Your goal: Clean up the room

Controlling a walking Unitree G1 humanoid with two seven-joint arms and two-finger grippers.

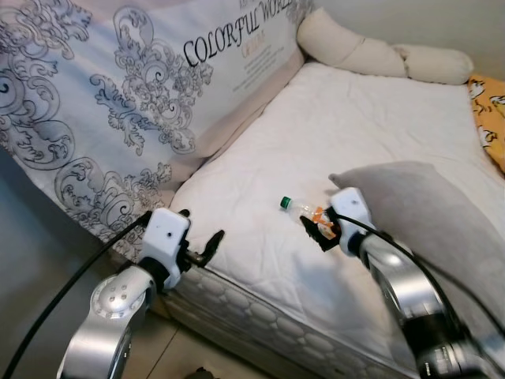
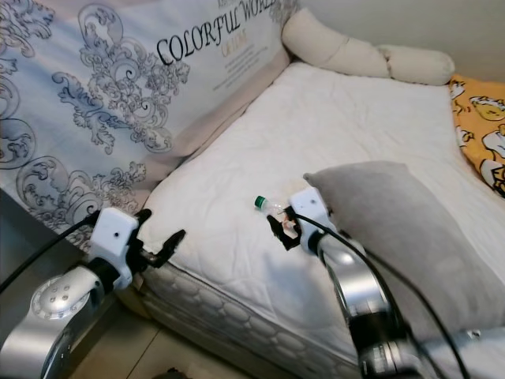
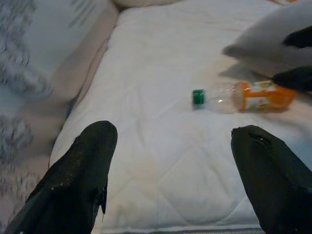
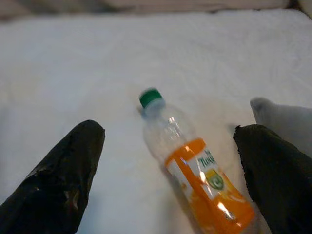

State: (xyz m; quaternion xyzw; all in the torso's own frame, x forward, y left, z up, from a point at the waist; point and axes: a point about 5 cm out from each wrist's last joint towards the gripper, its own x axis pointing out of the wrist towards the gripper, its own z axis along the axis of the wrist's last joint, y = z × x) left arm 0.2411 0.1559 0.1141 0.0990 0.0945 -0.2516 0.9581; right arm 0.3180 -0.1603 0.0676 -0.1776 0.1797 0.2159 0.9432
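A humanoid robot stands at the near edge of a bed covered in a white quilted mattress pad. At far left, a large pale cushion printed with grey scrollwork and the words "COLORFUL WORLD" leans along the bed's left side. The left gripper hangs at the near left corner of the mattress, just off its edge, its two black fingers spread wide with nothing between them; in the left wrist view they frame the bare pad, with the bottle lying well ahead of them.

Near the middle of the bed's near half lies a plastic bottle on its side, green cap pointing to the far left, its neck clear and its lower body wrapped in an orange label. The right gripper is at the bottle's labelled end, fingers parted wide to either side of it and not closed on it; whether they touch the plastic cannot be told.

Just right of the bottle, a grey pillow lies on the bed, its far left corner close beside the bottle and the right arm crossing in front of it. Along the far end of the bed lies a cream bolster, and at far right an orange patterned cloth shows at the edge of the mattress.
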